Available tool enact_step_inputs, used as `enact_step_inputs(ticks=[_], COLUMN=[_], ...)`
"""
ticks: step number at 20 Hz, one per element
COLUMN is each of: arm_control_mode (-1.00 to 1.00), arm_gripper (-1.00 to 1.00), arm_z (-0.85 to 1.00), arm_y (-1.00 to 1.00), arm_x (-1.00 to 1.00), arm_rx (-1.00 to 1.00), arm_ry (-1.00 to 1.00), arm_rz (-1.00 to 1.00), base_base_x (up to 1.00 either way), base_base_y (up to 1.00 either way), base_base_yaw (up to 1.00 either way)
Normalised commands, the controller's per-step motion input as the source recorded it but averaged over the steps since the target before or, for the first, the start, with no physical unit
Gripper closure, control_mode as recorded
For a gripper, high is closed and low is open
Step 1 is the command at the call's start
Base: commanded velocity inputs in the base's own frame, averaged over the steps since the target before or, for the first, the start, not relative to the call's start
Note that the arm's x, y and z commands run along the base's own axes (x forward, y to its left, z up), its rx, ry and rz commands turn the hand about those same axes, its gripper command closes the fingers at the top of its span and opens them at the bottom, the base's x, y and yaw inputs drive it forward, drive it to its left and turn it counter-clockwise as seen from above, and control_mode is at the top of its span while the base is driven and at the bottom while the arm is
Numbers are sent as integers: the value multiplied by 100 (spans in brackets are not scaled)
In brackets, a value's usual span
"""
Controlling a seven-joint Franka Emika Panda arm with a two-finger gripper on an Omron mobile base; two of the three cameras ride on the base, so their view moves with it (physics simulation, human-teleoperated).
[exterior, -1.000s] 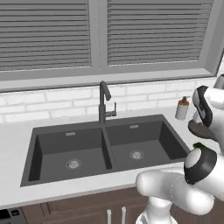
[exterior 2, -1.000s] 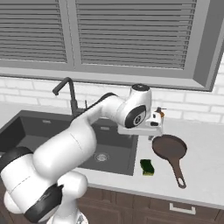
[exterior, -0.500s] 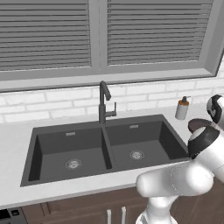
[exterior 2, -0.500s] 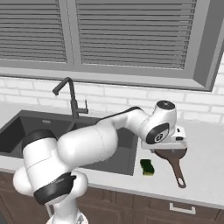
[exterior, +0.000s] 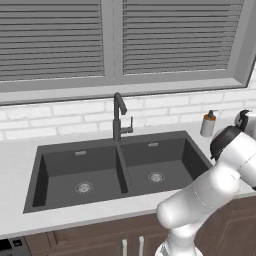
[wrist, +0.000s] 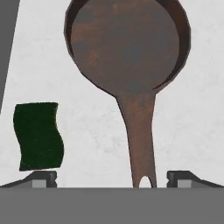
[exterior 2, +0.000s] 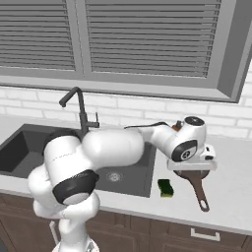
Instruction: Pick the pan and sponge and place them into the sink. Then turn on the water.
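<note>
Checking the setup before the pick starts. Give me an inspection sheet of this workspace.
Surface: light counter, unmarked.
Job's things: pan flat on the counter right of the sink, handle toward the front edge; sponge beside the handle, apart from it. Both basins hold nothing but their drains. Faucet shows no stream.
Clutter: soap bottle by the wall.
Grippers: gripper open, above the pan handle, holding nothing.
Cables: nothing seen.
Surroundings: closed blinds, white brick wall, brown cabinets below.
</note>
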Motion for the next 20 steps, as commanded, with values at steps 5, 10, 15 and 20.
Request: enact_step_inputs(ticks=[5, 10, 15, 20], arm_control_mode=[-100, -100, -100, -100], arm_gripper=[-100, -100, -100, -100], arm_z=[-34, -35, -36, -24], arm_y=[-25, -30, -27, -30], arm_x=[30, 17, 13, 20], arm_rx=[0, 0, 1, 8], arm_ry=[6, 2, 0, 0], arm_rz=[0, 0, 0, 1], base_base_x=[0, 0, 0, 0], base_base_y=[0, 0, 0, 0], base_base_yaw=[0, 0, 0, 0])
